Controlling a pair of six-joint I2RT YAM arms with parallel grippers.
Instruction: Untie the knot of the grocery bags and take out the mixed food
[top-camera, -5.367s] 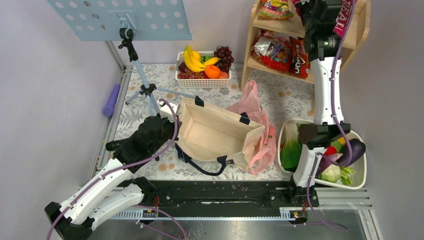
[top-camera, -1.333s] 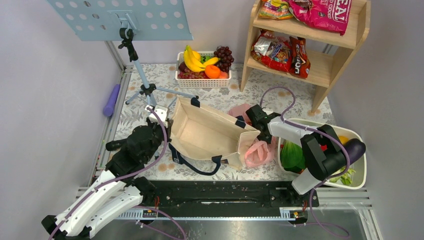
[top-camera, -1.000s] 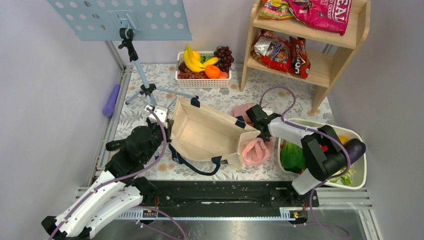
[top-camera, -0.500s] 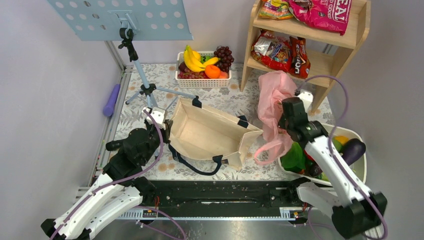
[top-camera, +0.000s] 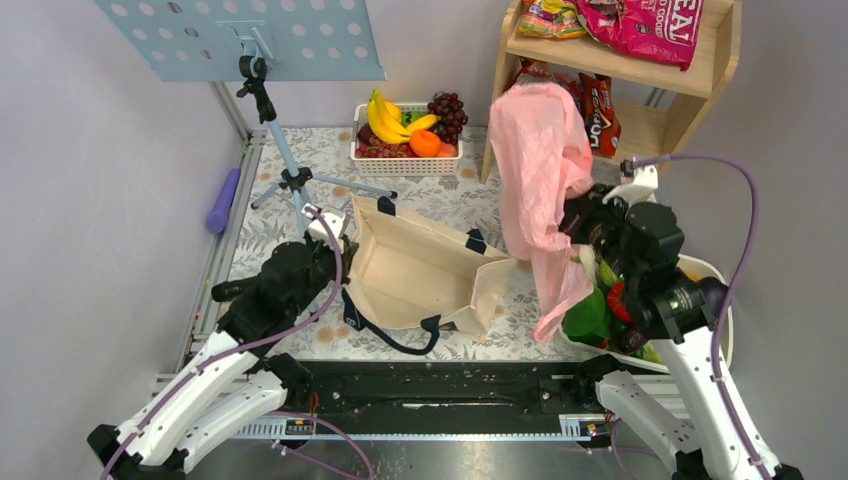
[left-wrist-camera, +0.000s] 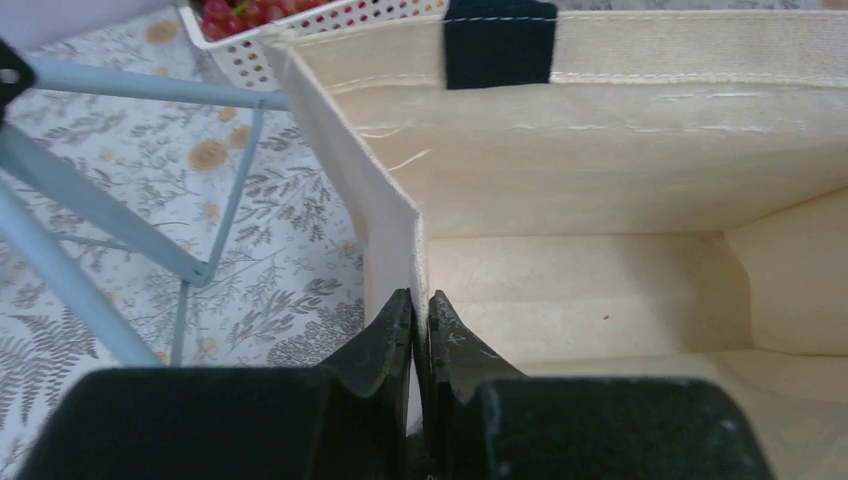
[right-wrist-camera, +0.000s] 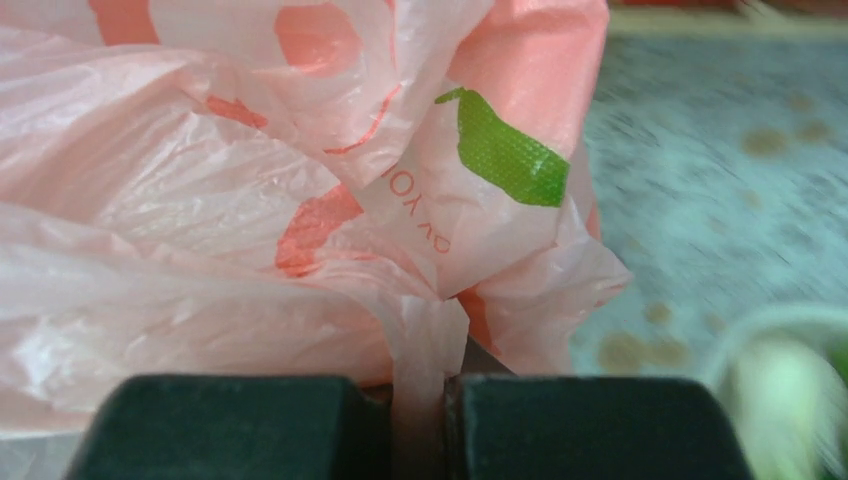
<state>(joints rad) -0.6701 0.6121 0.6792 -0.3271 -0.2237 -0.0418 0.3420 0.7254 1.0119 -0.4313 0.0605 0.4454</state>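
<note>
Floral table | grocery bag aloft, long axis far-to-near | right tool pinching

Robot lab bench, staged as grocery corner: bolted black base rail, plain lilac partition walls, small wooden snack shelf.

Bright, soft, even light with only faint shadows throughout; the right wrist view blurs from 2 to 5 o'clock behind the sharp bag.

Left fingers and right fingers are clamped shut.
</note>
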